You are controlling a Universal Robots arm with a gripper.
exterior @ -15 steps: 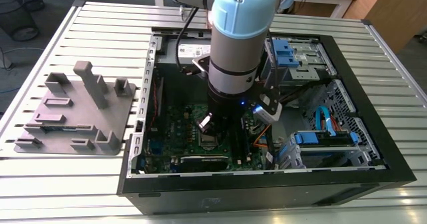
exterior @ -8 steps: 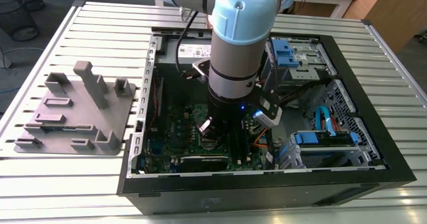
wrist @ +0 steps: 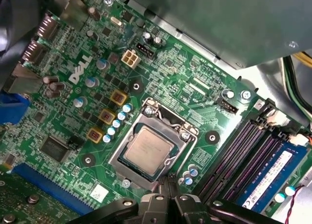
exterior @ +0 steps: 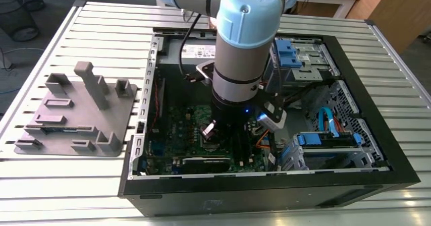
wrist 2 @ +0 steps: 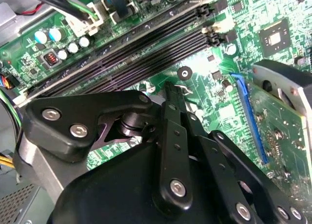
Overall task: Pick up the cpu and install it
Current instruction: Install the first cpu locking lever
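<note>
First wrist view: we see the cpu (wrist: 147, 152) seated in the motherboard (wrist: 195, 95) socket, the gripper (wrist: 168, 179) clenched empty just beside it.

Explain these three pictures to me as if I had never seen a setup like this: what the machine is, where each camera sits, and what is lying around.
The machine is a robot arm, grey with pale blue joints, reaching down into an open computer case that lies on a slatted metal table. The exterior view is taken by a camera off the arm that looks over the whole scene. On that view's left a grey fixture plate with upright blocks rests on the table.

The two wrist views come from cameras riding on the arm, looking down at the green motherboard. The black linkage in them is the gripper.

In the first wrist view the cpu, a small silver-grey square, sits in its socket frame just beyond the gripper's tip. Beside it run dark memory slots, one of them holding a blue memory module.
</note>
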